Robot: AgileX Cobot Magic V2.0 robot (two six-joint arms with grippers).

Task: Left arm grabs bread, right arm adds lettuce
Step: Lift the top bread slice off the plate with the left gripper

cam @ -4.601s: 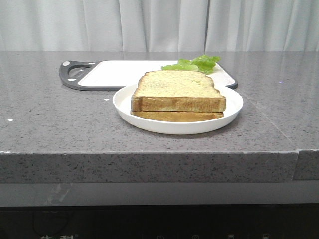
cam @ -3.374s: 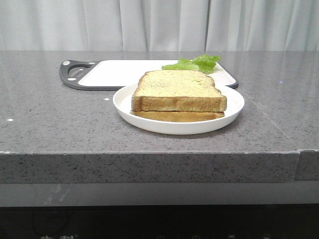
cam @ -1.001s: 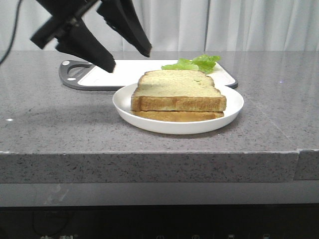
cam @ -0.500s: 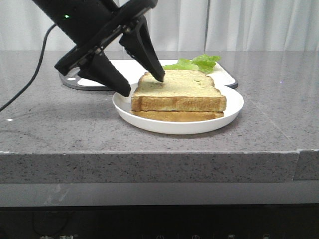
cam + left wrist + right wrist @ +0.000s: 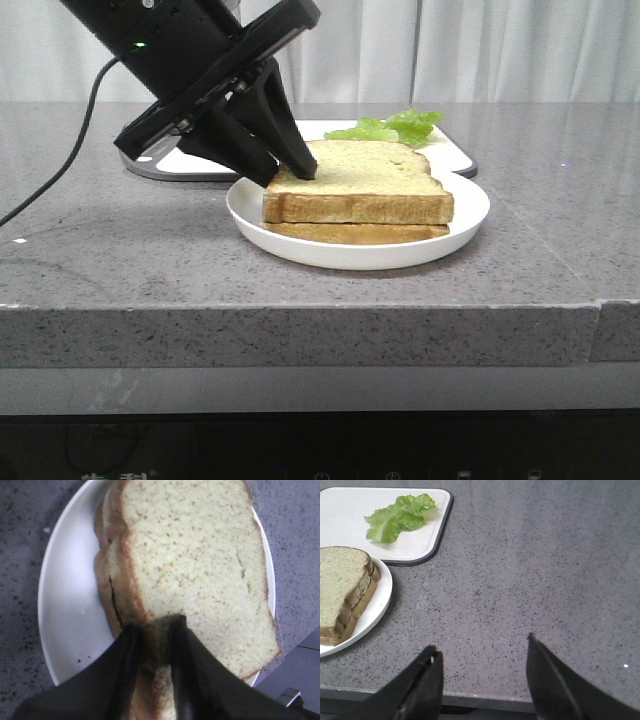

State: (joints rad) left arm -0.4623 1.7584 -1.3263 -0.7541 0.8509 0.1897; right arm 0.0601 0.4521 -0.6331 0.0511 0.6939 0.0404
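From the front, the left arm (image 5: pixel 190 70) reaches down to the bread (image 5: pixel 358 185), the top slice of two stacked on a white plate (image 5: pixel 470 215); the lettuce (image 5: pixel 392 128) lies behind on a cutting board (image 5: pixel 225 148).

The left wrist view shows what the front hides: the left gripper (image 5: pixel 153 630) pinches the bread's near corner, one finger above and one beside the crust.

The right wrist view alone shows the right gripper (image 5: pixel 482 655), spread wide over bare countertop (image 5: pixel 530 570) (well away from the lettuce).
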